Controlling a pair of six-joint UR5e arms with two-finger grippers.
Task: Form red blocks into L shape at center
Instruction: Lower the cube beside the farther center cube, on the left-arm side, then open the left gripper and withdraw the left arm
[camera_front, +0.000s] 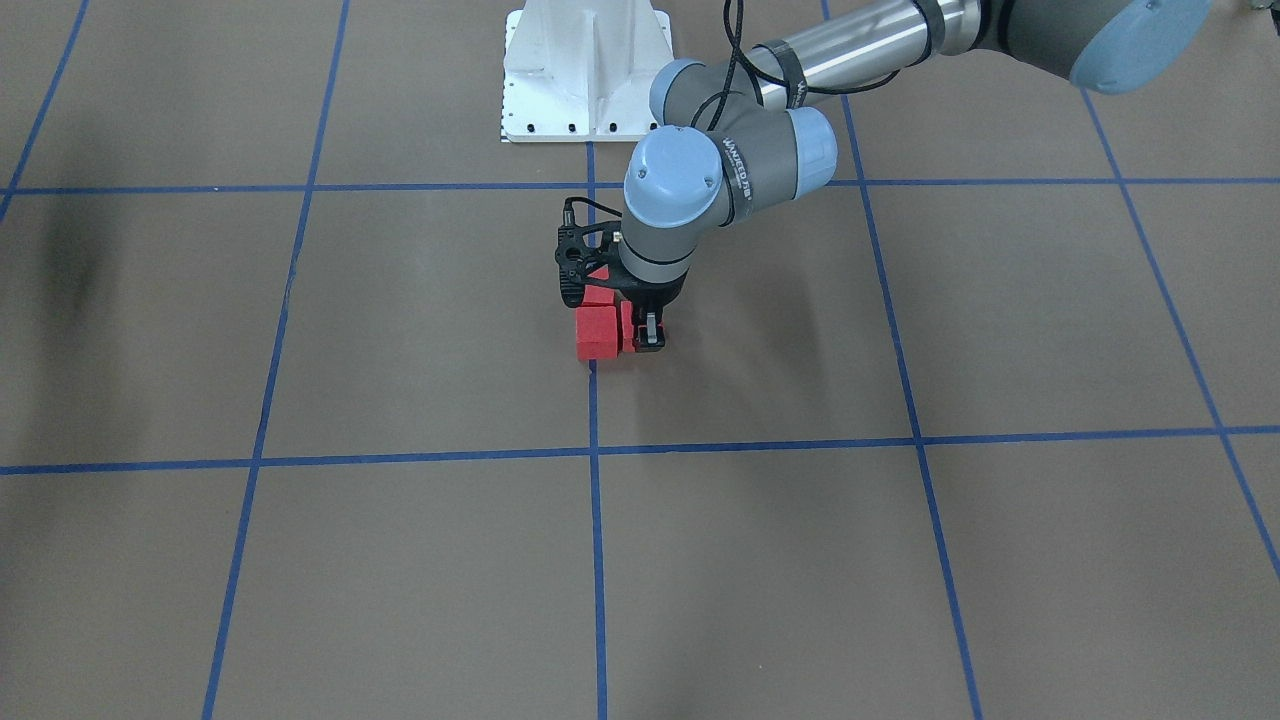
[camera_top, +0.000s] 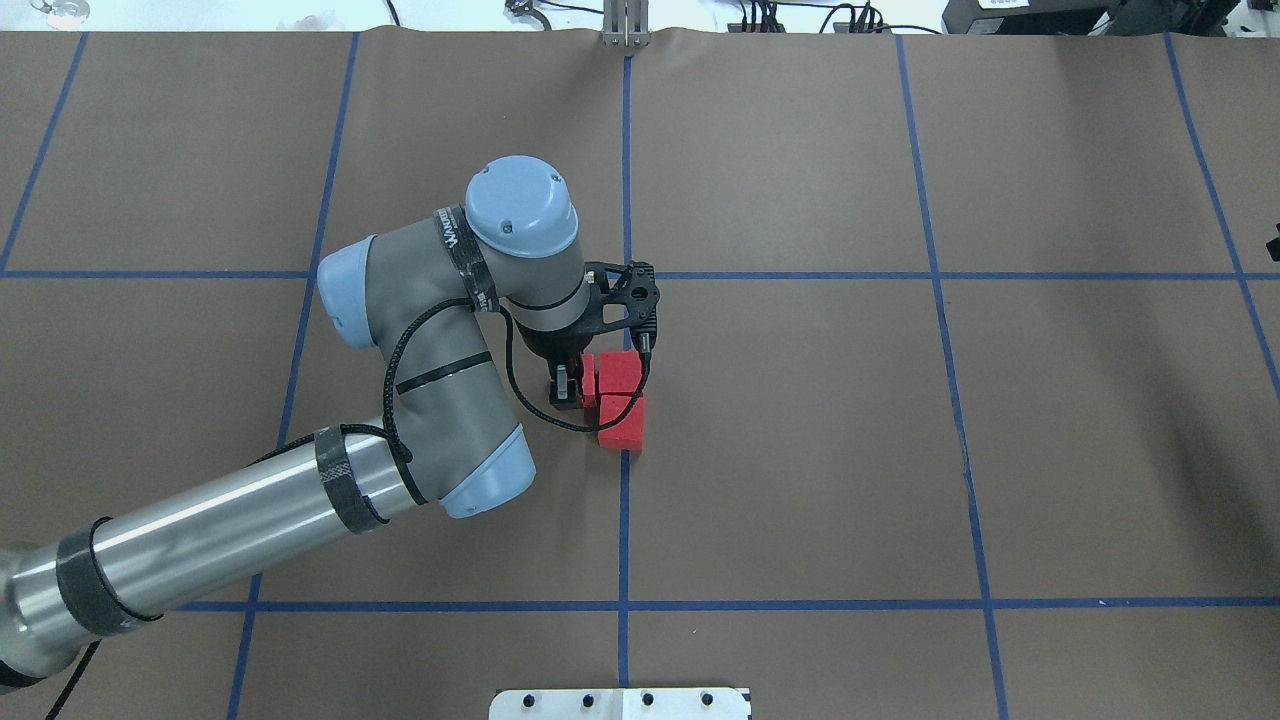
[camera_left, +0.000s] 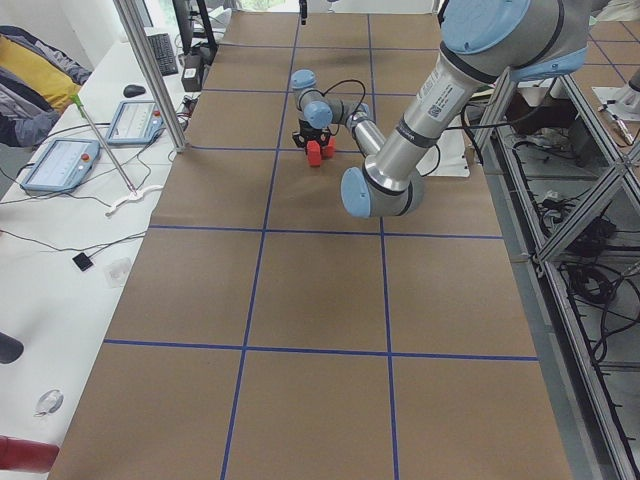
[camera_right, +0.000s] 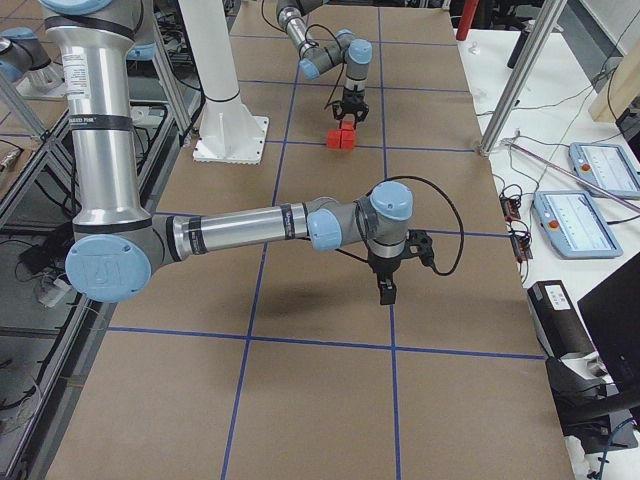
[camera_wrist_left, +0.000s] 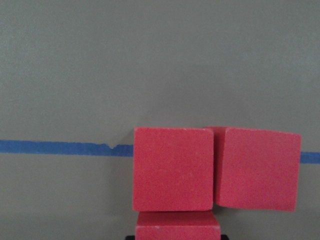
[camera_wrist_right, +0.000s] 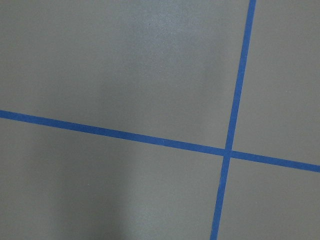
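Three red blocks sit together on the brown floor at the center, on the blue tape line (camera_top: 624, 500). Two of them (camera_top: 620, 372) (camera_top: 622, 422) lie side by side along the line. The third red block (camera_top: 589, 385) touches the first one's side, so the group makes an L in the left wrist view (camera_wrist_left: 172, 170) (camera_wrist_left: 257, 170) (camera_wrist_left: 177, 226). My left gripper (camera_top: 575, 392) stands straight down over that third block (camera_front: 627, 328) and is opening around it at floor level. My right gripper (camera_right: 386, 290) shows only in the exterior right view, hanging over bare floor; it is open.
The white robot base (camera_front: 585, 75) stands behind the blocks. Brown floor with a blue tape grid (camera_wrist_right: 227, 152) spreads all around. A side table with tablets (camera_left: 60, 165) and cables, and a person's sleeve (camera_left: 35, 75), lie beyond the floor's edge.
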